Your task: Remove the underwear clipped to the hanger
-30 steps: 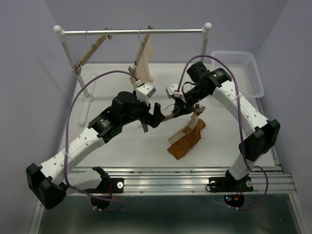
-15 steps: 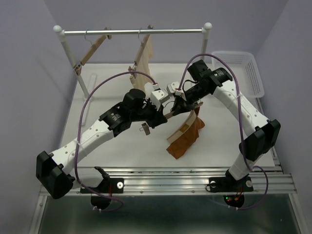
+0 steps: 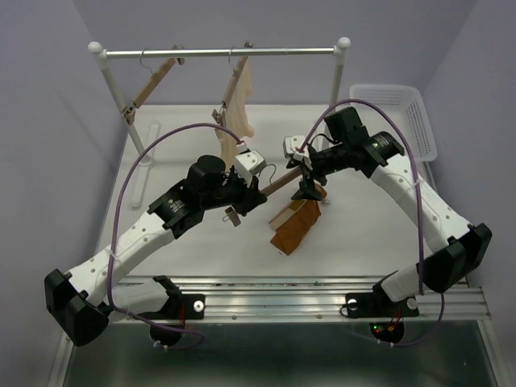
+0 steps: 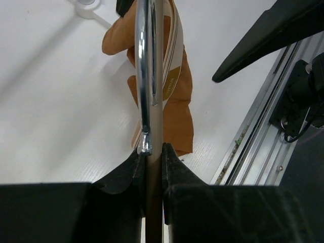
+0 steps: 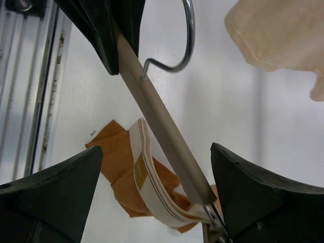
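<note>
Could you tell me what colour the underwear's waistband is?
Waistband: cream with thin dark stripes; right wrist view.

hanger [image 5: 162,121]: clip end cut by bottom edge | cream garment [image 5: 278,35]: cropped top, right

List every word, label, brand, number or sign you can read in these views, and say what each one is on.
Nothing in these views can be read as text.
Mustard-yellow tag on the cream waistband of the rust-orange cloth underwear: faint print, too blurred to read.
Small pale mark on the left arm's black joint housing: too small to read.
</note>
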Robot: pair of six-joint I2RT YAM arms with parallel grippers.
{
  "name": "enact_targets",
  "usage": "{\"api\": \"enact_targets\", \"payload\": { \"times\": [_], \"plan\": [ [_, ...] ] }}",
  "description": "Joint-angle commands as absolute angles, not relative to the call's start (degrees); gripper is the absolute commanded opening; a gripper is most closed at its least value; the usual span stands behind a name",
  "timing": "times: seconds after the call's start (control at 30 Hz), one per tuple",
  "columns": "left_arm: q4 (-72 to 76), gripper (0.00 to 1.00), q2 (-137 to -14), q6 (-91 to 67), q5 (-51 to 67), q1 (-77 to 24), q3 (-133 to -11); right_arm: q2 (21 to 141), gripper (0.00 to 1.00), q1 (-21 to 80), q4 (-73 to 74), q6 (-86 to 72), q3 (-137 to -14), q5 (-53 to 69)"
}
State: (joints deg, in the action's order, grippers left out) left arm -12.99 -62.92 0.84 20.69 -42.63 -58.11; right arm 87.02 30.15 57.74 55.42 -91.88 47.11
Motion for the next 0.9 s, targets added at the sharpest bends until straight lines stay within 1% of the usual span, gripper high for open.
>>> {"api": "enact_targets", "payload": {
  "times": [0.0,0.03,0.2,0.27,0.37,0.43,0.5,0.67,0.7,0.73,0.77,0.87],
  "plan": [
    [-8.6,0.00,-58.3,0.4,19.7,-42.5,-57.0,79.5,0.94,30.5,46.2,49.2,-88.8,42.3],
    [-8.8,0.00,-57.9,0.4,19.7,-42.5,-56.5,77.9,1.00,30.5,45.9,49.0,-88.6,41.0],
    [-10.4,0.00,-55.5,0.5,19.7,-42.5,-56.1,76.9,1.00,30.5,45.9,49.0,-88.6,31.7],
    [-10.8,0.00,-54.8,0.9,19.9,-42.5,-55.9,78.0,1.00,30.5,46.5,49.2,-89.5,30.2],
    [-12.1,0.00,-54.1,2.0,20.2,-42.5,-55.8,79.4,1.00,30.5,51.6,53.3,-93.2,30.2],
    [-13.9,0.00,-54.1,3.2,20.6,-42.5,-56.2,81.3,0.96,30.5,59.5,58.2,-96.4,31.4],
    [-14.8,0.00,-54.1,3.9,20.0,-42.5,-56.6,82.3,0.94,30.5,62.9,61.2,-98.5,31.8],
    [-17.0,0.00,-54.9,5.6,20.4,-42.5,-57.1,84.9,0.79,30.5,70.0,65.6,-103.3,31.6],
    [-17.3,0.00,-55.0,6.2,20.5,-42.5,-57.1,85.2,0.79,30.5,70.6,66.3,-103.5,31.6],
    [-17.4,0.00,-55.1,6.3,19.8,-42.5,-57.0,85.7,0.75,30.5,70.9,66.8,-103.7,31.6],
    [-17.4,0.00,-55.2,6.0,19.3,-42.5,-57.0,86.0,0.74,30.5,72.4,67.3,-104.3,31.6],
    [-17.3,0.00,-55.2,6.2,19.9,-42.5,-57.0,87.5,0.73,30.5,75.0,69.2,-105.6,31.1]
  ]
}}
